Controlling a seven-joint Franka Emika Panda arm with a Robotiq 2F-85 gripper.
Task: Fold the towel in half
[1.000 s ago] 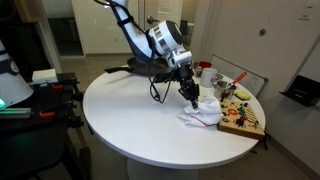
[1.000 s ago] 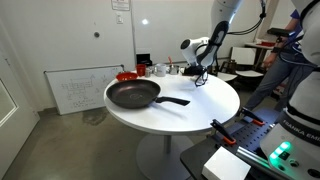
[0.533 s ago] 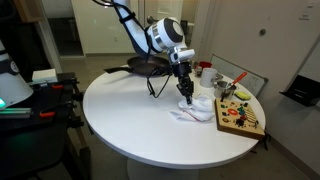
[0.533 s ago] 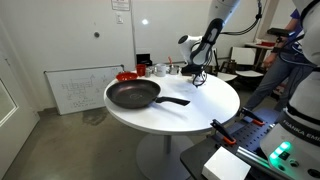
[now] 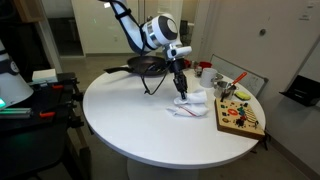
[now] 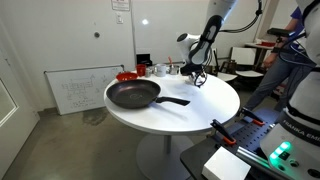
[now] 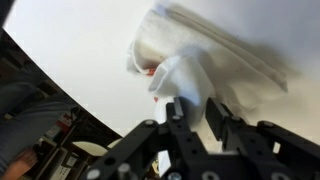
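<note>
The towel (image 5: 193, 105) is a white rumpled cloth with a bit of red, lying on the round white table (image 5: 130, 125) toward its far right side. My gripper (image 5: 180, 89) is just above the towel's left end, with the fingers opening to let go of the cloth. In the wrist view the towel (image 7: 225, 55) spreads out ahead of the fingers (image 7: 193, 108), with a fold of it running in between them. In an exterior view the gripper (image 6: 197, 70) hangs over the table's far side; the towel is barely visible there.
A dark frying pan (image 6: 133, 95) sits on the table, also seen behind the arm (image 5: 140, 66). A wooden board with coloured pieces (image 5: 241, 119) lies right of the towel, with cups and small items (image 5: 205, 70) behind it. A black cable (image 5: 153, 88) hangs from the arm.
My gripper has moved to the left, pulling the towel's edge with it. The towel has shifted left and its shape has changed.
</note>
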